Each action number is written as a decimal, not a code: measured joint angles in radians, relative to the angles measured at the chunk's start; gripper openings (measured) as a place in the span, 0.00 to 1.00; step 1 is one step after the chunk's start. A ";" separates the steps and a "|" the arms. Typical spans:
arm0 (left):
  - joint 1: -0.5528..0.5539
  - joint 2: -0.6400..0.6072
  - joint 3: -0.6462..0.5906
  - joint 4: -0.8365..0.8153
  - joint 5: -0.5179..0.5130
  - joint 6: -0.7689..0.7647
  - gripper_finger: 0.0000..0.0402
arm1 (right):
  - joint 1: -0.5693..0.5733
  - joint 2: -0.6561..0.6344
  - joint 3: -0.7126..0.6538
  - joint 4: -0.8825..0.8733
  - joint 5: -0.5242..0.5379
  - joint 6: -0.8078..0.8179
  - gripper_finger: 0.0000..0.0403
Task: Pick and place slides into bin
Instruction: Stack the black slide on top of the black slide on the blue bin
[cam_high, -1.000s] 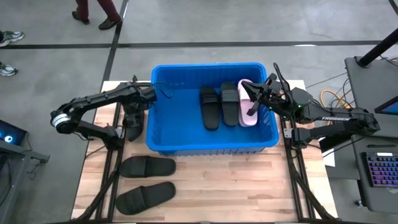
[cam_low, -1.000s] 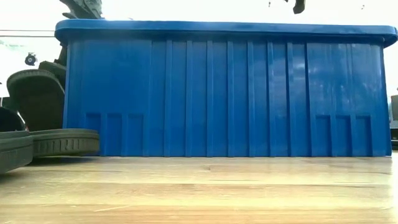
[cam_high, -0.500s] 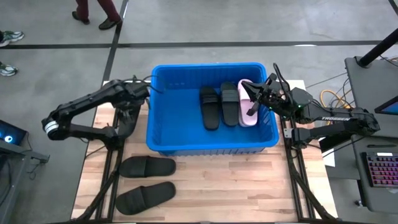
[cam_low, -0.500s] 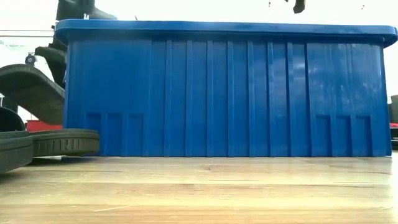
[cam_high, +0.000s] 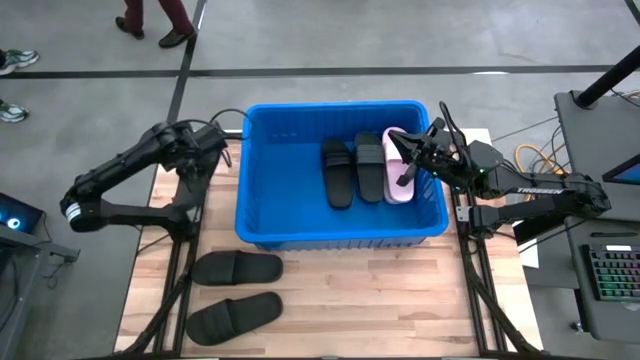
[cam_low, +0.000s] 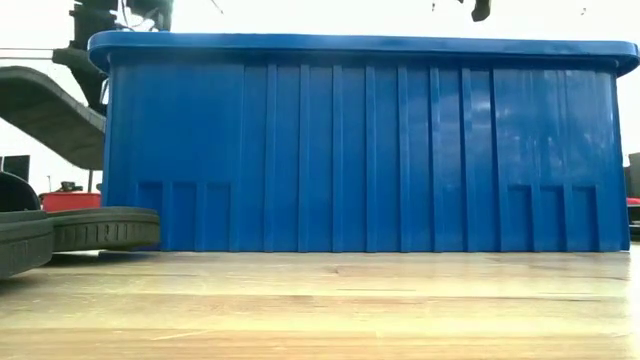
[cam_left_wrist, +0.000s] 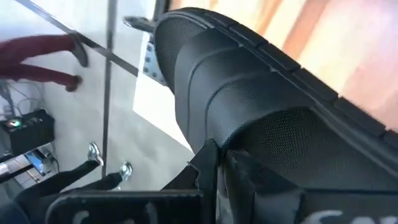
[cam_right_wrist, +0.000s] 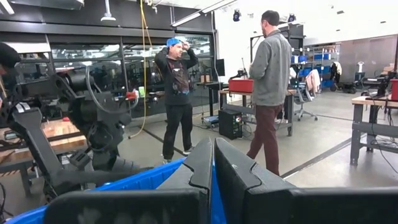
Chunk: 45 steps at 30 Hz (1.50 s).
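Your left gripper (cam_left_wrist: 217, 163) clamps a matte black slide (cam_left_wrist: 249, 106), mostly hidden overhead beside the big blue ribbed plastic bin (cam_high: 262, 215), right gripper (cam_right_wrist: 213, 163) closed empty over its far rim.

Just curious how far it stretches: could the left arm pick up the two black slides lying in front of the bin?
Probably not yet: the path to the front slides looks free, but the left end effector is shut on another black slide, raised beside the blue bin.
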 joint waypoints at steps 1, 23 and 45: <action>0.000 -0.003 0.012 0.004 -0.005 0.000 0.00 | 0.000 0.000 0.000 0.000 0.000 0.000 0.02; 0.000 0.056 0.420 0.005 -0.026 -0.024 0.00 | 0.000 0.000 0.000 0.000 0.000 0.001 0.02; -0.125 0.378 0.776 0.062 -0.016 0.030 0.00 | 0.000 0.000 0.000 0.000 0.000 0.005 0.02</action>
